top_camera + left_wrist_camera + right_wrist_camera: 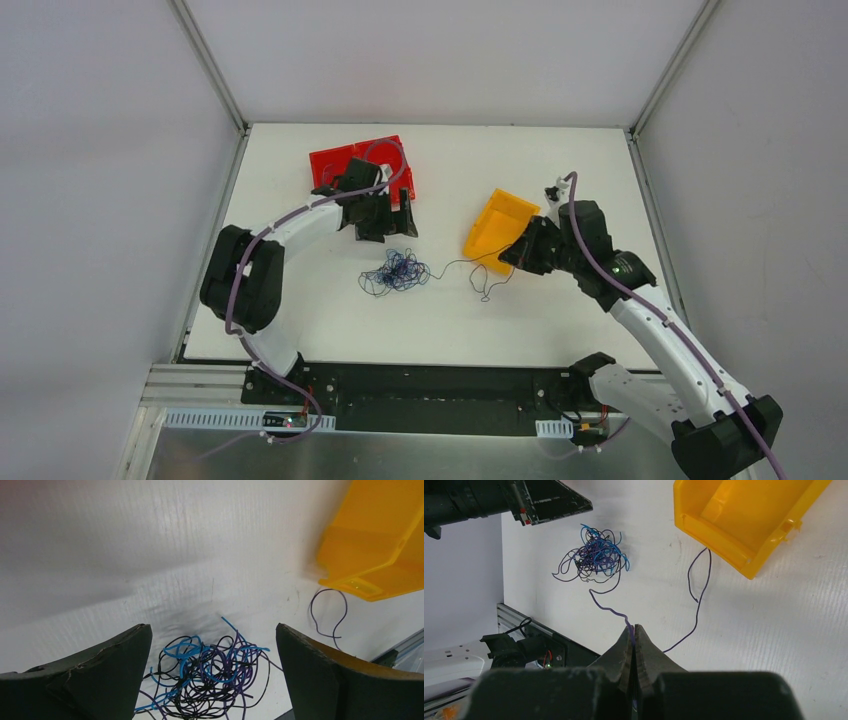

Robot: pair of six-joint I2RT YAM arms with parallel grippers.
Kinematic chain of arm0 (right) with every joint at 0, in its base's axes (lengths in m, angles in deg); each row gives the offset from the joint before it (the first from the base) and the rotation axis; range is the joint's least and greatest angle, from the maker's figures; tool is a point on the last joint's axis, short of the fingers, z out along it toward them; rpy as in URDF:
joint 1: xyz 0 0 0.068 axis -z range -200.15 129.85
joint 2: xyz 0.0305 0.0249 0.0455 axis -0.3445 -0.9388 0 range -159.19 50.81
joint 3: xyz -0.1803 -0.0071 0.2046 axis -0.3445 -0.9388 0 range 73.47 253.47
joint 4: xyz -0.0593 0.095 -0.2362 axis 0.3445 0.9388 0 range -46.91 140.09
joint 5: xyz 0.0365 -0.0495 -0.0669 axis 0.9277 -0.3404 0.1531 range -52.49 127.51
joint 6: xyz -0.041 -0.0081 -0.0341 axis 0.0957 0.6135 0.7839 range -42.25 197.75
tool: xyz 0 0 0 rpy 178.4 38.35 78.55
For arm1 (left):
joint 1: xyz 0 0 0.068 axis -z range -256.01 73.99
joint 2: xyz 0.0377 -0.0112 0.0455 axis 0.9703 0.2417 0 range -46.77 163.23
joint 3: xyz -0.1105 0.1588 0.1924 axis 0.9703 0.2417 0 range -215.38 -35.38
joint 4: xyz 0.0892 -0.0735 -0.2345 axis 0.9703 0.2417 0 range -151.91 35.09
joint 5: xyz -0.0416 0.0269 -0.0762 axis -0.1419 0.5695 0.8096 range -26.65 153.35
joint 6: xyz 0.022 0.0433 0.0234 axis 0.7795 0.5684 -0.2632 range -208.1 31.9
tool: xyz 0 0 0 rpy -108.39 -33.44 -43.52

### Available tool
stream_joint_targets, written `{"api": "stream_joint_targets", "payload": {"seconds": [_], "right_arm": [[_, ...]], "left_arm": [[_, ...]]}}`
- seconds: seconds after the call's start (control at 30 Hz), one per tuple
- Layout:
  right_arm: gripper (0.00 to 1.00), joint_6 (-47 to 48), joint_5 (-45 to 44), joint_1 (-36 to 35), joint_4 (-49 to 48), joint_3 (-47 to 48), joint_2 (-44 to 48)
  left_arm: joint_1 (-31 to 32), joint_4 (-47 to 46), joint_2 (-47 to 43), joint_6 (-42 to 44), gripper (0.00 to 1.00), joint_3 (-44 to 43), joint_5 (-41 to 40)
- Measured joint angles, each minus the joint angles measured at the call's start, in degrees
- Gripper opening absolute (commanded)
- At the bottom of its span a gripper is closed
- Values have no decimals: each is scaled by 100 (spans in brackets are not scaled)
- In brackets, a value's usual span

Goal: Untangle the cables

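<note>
A small tangled bundle of thin blue, black and purple cables [397, 271] lies mid-table. It also shows in the left wrist view [210, 672] and the right wrist view [596, 556]. One thin purple cable [611, 610] runs out of the bundle to my right gripper [634, 629], which is shut on it. The same cable loops on past the gripper along the table [696, 612]. My right gripper [510, 258] sits right of the bundle, beside the yellow bin. My left gripper [214, 645] is open and empty, hovering just behind and above the bundle [385, 228].
A yellow bin [498, 228] stands upright on the table at centre right; it also shows in the right wrist view [744, 515] and the left wrist view [375, 540]. A red tray [345, 158] sits at the back left under the left arm. The table's near edge and black rail [430, 385] lie in front.
</note>
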Motion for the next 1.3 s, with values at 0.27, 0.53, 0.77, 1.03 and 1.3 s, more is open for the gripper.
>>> {"api": "stream_joint_targets", "payload": {"seconds": [0.27, 0.53, 0.77, 1.03, 1.3], "right_arm": [[0, 20, 0, -4, -4, -7, -105], [0, 26, -310, -9, 133, -74, -87], [0, -192, -1871, 66, 632, -98, 459], [0, -616, -3344, 584, 1036, -352, 1556], [0, -638, -2968, 697, 1036, -442, 1499]], "left_arm": [[446, 507, 496, -2, 61, -55, 92], [214, 564, 748, -50, 0, -63, 173], [-713, 494, -527, -378, 0, 566, -498], [-1604, 330, -2581, -1394, 0, 1816, -1950], [-2111, 535, -3482, -1888, 0, 2326, -2326]]}}
